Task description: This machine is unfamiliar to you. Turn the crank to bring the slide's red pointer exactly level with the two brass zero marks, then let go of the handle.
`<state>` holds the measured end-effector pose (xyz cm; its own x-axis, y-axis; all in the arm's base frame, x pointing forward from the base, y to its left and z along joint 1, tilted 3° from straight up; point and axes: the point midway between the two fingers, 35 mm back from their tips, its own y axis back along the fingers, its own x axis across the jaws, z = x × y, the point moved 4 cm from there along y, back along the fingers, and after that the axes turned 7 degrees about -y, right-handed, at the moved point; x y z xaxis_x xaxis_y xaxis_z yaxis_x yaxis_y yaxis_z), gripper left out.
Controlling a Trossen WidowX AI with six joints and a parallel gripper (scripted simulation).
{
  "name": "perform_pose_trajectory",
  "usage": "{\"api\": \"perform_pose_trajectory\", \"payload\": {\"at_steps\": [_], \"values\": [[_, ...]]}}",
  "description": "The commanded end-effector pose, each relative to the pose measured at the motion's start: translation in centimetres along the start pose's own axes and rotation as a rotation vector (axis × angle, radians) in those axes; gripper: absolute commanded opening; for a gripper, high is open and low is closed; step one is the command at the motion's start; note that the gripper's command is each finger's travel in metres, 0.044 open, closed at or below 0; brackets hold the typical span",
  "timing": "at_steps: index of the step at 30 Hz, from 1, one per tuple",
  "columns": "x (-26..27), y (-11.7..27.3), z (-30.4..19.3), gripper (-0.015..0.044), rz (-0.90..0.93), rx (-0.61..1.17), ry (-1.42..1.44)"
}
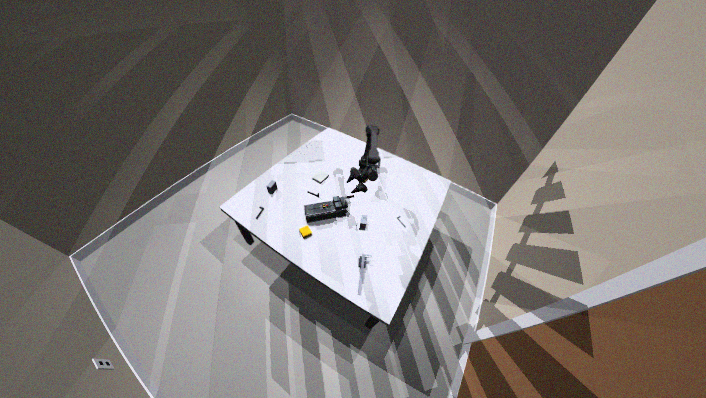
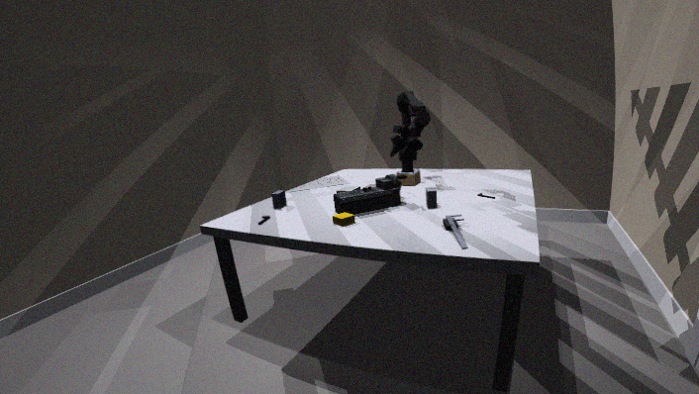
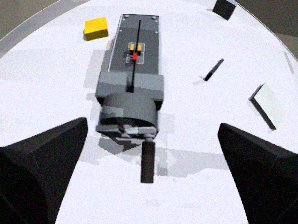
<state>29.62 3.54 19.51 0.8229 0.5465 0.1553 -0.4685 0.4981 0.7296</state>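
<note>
Above the crank end of the machine, my end effector (image 1: 354,184) (image 2: 405,148) (image 3: 154,127) is released, its fingers wide apart with nothing between them. Between and beyond my fingertips, in the wrist view, I see the dark crank handle (image 3: 147,162), which I am not touching. It joins the crank arm (image 3: 127,131) at the near end of the machine (image 1: 326,210) (image 2: 367,197) (image 3: 135,65), which sits on the table (image 1: 335,260) (image 2: 396,238) (image 3: 200,192). Farther along its top, the red pointer (image 3: 134,56) lies just short of the two brass zero marks (image 3: 136,48), on my side, so they aren't level. A yellow block (image 1: 305,231) (image 2: 344,219) (image 3: 96,28) rests near the machine's far end, and the calipers (image 1: 363,267) (image 2: 455,232) lie well apart from it.
</note>
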Motion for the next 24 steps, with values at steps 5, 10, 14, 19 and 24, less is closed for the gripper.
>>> {"api": "perform_pose_trajectory", "payload": {"at_steps": [5,10,14,19,24], "values": [[-0.1,-0.3,-0.8,0.044,-0.003,-0.023,-0.018],[-0.2,-2.1,-2.4,0.044,-0.003,-0.022,-0.018],[-0.5,-3.4,-3.7,0.044,-0.003,-0.022,-0.018],[-0.6,-3.9,-4.2,0.044,-0.003,-0.022,-0.018],[-0.6,-4.4,-4.7,0.044,-0.003,-0.022,-0.018]]}}
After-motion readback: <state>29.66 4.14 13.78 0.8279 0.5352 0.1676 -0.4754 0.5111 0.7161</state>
